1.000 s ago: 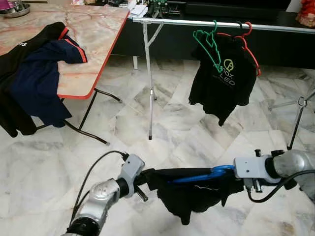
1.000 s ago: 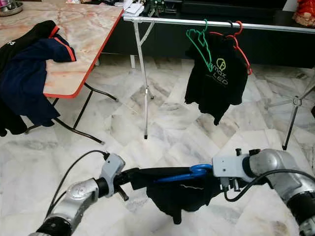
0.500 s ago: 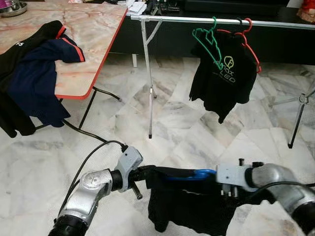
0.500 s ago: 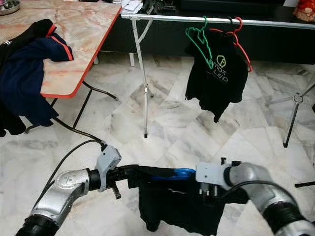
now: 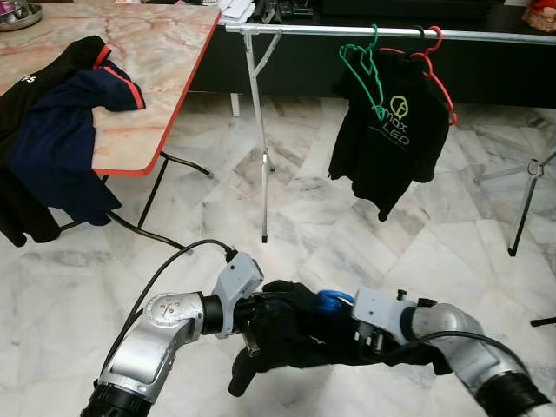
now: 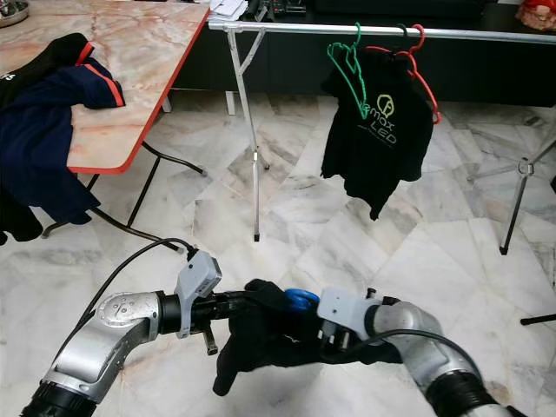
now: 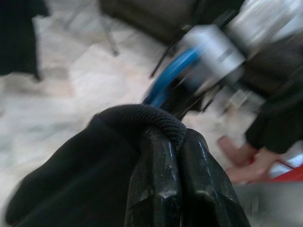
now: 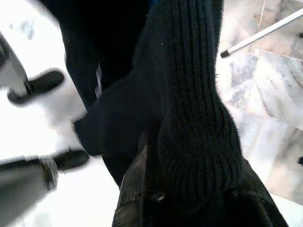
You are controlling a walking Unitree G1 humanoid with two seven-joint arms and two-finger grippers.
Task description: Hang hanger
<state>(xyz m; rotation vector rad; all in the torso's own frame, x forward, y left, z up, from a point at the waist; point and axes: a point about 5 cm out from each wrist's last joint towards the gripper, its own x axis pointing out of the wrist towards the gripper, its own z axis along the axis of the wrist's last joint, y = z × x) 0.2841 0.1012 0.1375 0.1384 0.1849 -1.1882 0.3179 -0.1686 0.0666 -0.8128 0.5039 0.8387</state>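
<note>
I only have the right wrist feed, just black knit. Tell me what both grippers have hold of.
Observer: The left gripper is shut on the black shirt's ribbed edge.
Operator: Confirm the hanger is in that shirt.
Observer: A blue hanger pokes out of the shirt between the two grippers.
Operator: Give me the rail.
Observer: The rail runs across ahead, above the grippers, with a green hanger and a hung black shirt on it.
</note>
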